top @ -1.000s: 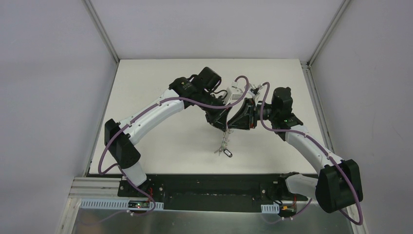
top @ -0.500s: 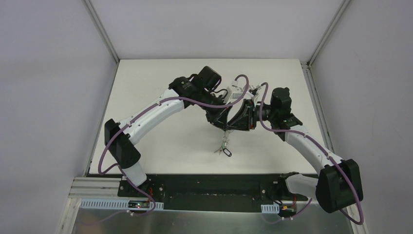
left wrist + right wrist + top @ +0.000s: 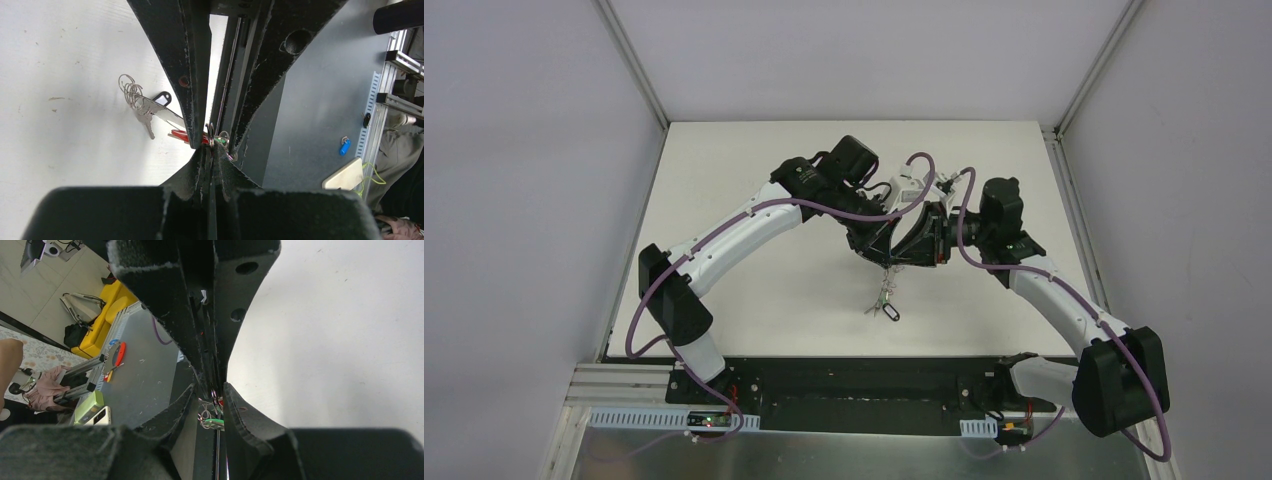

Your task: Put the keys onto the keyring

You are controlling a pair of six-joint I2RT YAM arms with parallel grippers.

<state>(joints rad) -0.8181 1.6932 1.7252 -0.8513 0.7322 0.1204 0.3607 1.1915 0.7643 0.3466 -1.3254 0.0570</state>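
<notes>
My two grippers meet tip to tip above the middle of the table. My left gripper (image 3: 885, 262) is shut on the keyring (image 3: 211, 139), a thin grey hoop seen edge-on in the left wrist view. My right gripper (image 3: 210, 392) stands with its jaws a little apart around the left fingertips and the ring. A red key (image 3: 181, 135) and a green key (image 3: 215, 421) hang right at the jaws. A silver key with a black tag (image 3: 161, 98) and small wire loops (image 3: 129, 88) hang lower, clear of the table (image 3: 886, 310).
The white table (image 3: 754, 290) ends at a black strip (image 3: 854, 385) by the arm bases. Grey walls with metal posts enclose it on three sides. Purple cables loop over both wrists.
Almost nothing. The right wrist has shifted very slightly; both grippers stay together over the hanging keys.
</notes>
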